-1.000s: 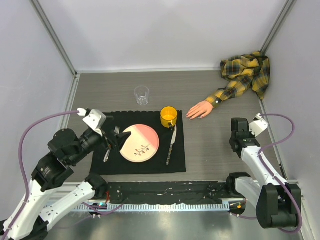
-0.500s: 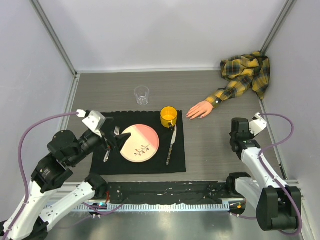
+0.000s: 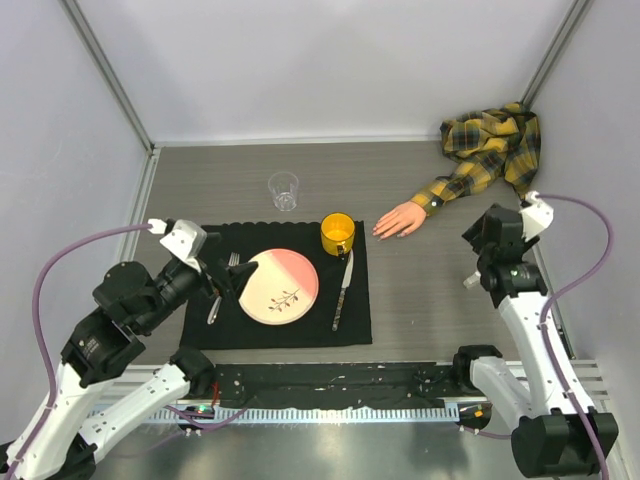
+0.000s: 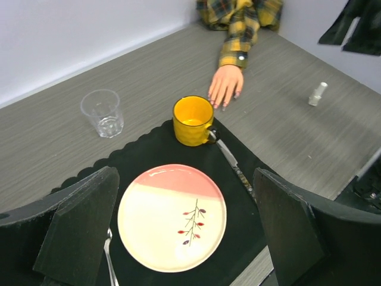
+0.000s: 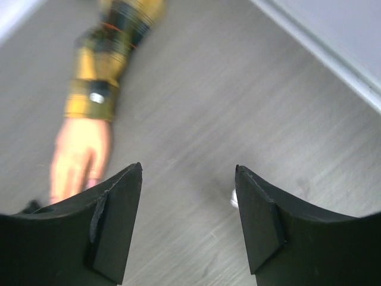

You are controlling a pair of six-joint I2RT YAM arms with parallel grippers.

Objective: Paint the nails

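Both tools were seen with jaws apart, nothing gripped.

Left gripper [image 4: 184, 174] was held over the pink-and-cream round plate [image 4: 172, 217] on the black scalloped placemat [image 4: 149, 149]. Only the inner faces of its fingers were in frame, with the outer parts cut off. From the top view its black fingers were hard to separate from the mat. The fork [image 4: 110, 256] was mostly hidden by the left finger. The steel table knife [image 4: 235, 167] was cut off near the right finger.

Right gripper [image 5: 187, 173] was held above the grey wood-grain table [image 3: 420, 300], to the right of the pale peach mannequin hand [image 3: 400, 220]. The right wrist view was blurred. The fingertips there were covered by the left finger, so no nails were seen in that view.

The nails [image 4: 221, 103] were located at the hand's fingertips, palm down on the table, just beyond the yellow ceramic mug [image 4: 193, 120] and pointing toward the placemat corner. They were a light pinkish-lilac in colour. The yellow-and-black plaid sleeve [image 3: 470, 170] was run back to a bunched heap in the far right corner.

The tiny white-capped clear bottle [image 4: 317, 93] was stood upright, apart from the hand, and was only a blurred sliver by the right finger in the right wrist view. The clear glass tumbler [image 3: 283, 190] was stood beyond the mat.
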